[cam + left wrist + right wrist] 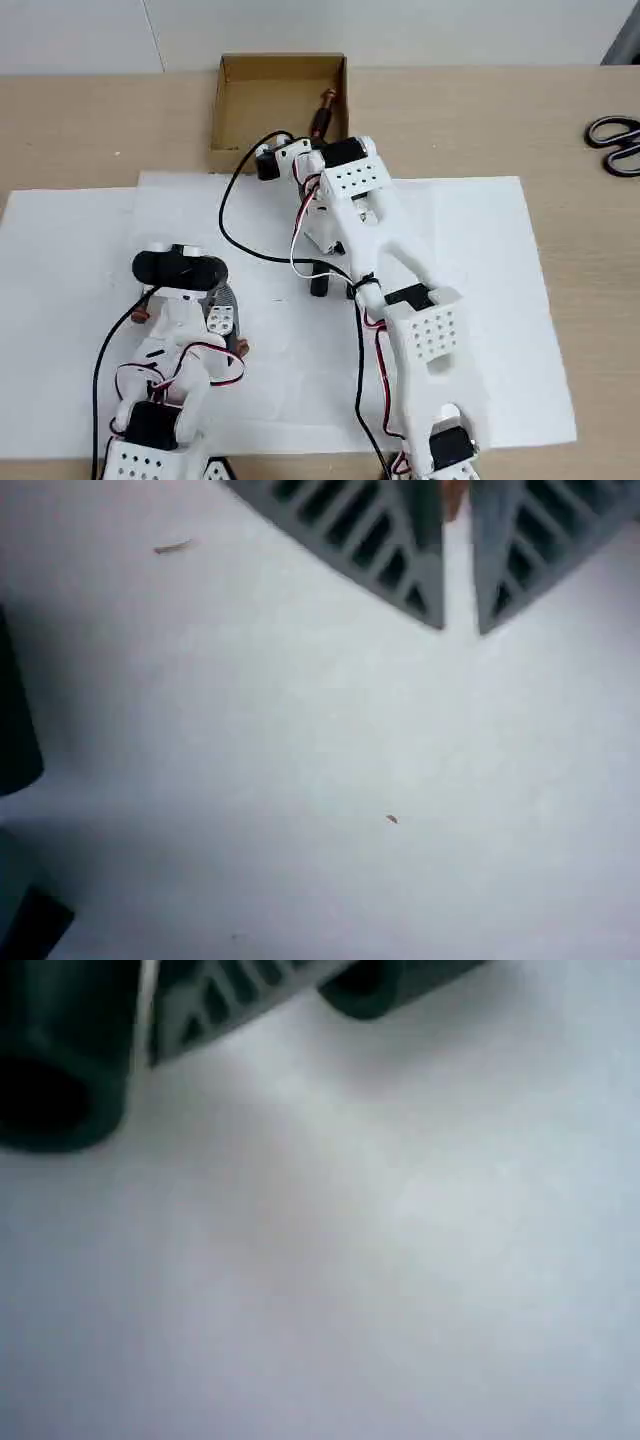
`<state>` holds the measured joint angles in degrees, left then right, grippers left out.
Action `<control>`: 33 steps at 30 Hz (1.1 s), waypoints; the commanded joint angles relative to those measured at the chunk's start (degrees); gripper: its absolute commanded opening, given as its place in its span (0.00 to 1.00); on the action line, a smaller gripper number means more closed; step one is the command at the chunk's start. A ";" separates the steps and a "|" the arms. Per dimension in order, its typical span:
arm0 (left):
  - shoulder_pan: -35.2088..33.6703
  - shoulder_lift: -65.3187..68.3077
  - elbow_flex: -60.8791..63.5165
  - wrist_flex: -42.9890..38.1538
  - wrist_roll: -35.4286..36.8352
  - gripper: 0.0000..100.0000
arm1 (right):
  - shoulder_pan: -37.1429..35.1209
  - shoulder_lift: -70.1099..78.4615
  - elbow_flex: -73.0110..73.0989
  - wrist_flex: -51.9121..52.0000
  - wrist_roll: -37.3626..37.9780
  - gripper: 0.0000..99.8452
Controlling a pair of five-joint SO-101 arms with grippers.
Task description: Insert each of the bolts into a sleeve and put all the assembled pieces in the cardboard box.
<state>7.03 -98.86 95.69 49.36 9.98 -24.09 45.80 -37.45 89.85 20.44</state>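
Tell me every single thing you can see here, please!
cardboard box: one, brown, far side of the table.
boxed bolt: one, coppery, leaning inside the box.
held bolt: one, orange, in the left gripper.
sleeves: two, dark, at the right arm's tip.
paper: apparently two overlapping sheets, white, under both arms.
scissors: one pair, dark, table's far right.
table: one, light wood.
left gripper: one, grey, shut on the held bolt.
right arm: one, white, stretched toward the box.

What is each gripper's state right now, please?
Left gripper: closed on a small copper-coloured metal bolt.
Right gripper: cannot be told.
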 commanded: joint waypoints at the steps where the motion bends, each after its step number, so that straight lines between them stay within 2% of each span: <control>1: -0.35 -0.53 -0.22 -1.05 -0.18 0.01 | -0.31 1.71 0.35 -1.19 0.35 0.05; 3: -0.26 -0.53 -0.22 -1.05 -0.18 0.01 | 0.22 1.71 0.35 -0.75 0.00 0.00; 8: -0.18 -0.53 -0.31 -1.05 -0.18 0.01 | 1.71 -1.36 -3.69 1.80 -5.27 0.00; 15: -0.09 -0.53 -0.31 -1.23 -0.18 0.01 | 1.98 -9.54 -8.26 7.34 -6.33 0.00; 20: -0.53 -0.53 -3.38 0.35 -0.09 0.01 | 2.59 -17.45 -7.91 7.87 -13.54 0.00; 26: -0.44 1.32 -17.80 5.80 -0.26 0.01 | 2.86 -28.79 6.77 7.87 -14.59 0.00; 33: -0.44 18.81 -33.80 9.14 -0.09 0.01 | 5.85 -44.35 26.29 7.25 -14.77 0.00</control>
<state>6.95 -86.81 69.67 58.33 9.98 -19.87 9.32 -16.44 96.88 6.37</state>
